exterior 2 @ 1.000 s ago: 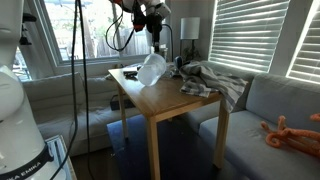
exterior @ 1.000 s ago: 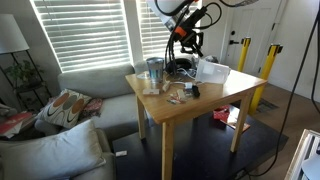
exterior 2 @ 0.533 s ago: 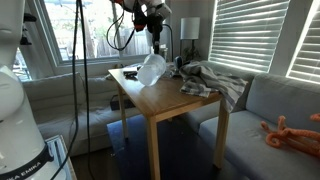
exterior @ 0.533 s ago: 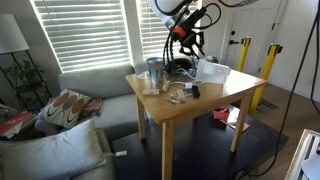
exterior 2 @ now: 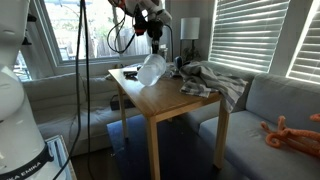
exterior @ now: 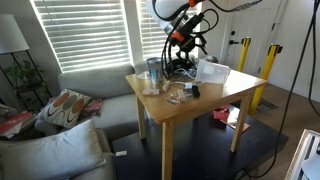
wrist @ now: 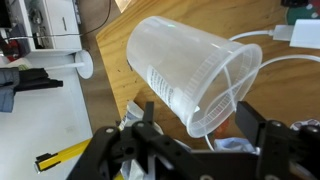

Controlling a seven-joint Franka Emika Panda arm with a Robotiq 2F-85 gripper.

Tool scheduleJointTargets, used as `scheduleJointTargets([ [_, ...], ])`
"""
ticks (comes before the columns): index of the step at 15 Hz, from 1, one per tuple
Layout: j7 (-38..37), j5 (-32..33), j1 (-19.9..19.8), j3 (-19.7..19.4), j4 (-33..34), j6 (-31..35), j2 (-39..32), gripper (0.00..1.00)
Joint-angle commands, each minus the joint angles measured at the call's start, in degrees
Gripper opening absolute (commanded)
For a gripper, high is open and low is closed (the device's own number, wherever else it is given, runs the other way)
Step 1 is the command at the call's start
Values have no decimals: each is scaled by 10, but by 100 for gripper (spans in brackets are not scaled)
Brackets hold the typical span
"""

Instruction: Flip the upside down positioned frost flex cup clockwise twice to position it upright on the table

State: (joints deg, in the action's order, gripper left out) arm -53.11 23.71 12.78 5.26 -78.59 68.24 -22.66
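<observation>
The frost flex cup [wrist: 185,65] lies on its side on the light-wood table [wrist: 290,95], its open rim turned toward the camera in the wrist view. My gripper [wrist: 200,118] is open, its black fingers [wrist: 250,112] standing either side of the rim with a gap on the left side. In both exterior views the cup [exterior 2: 151,68] [exterior: 212,71] rests tilted near a table [exterior 2: 165,100] edge, and the gripper [exterior 2: 157,38] [exterior: 186,52] hangs just above it, holding nothing.
A greyish clear container [exterior: 153,68] stands at a table corner, with small items [exterior: 180,93] near the middle. A crumpled cloth [exterior 2: 212,80] lies on the far side of the table. A white cable [wrist: 285,55] runs past the cup. Sofas [exterior: 90,85] flank the table.
The jaws have gone from shut to wide open. The arm has lowered a little; the cup stays lying on the table.
</observation>
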Motion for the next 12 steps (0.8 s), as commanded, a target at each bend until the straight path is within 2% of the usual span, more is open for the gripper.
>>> scheduleJointTargets([
  [1,-16,-10,11,-14,12,-26,-17,100],
  [3,-23,-9,11,-17,10,-36,-21,100],
  [4,-26,-8,11,-18,10,-39,-23,75],
  [6,-29,-5,12,-21,7,-48,-29,66],
  [12,-33,-4,13,-23,5,-61,-34,24],
])
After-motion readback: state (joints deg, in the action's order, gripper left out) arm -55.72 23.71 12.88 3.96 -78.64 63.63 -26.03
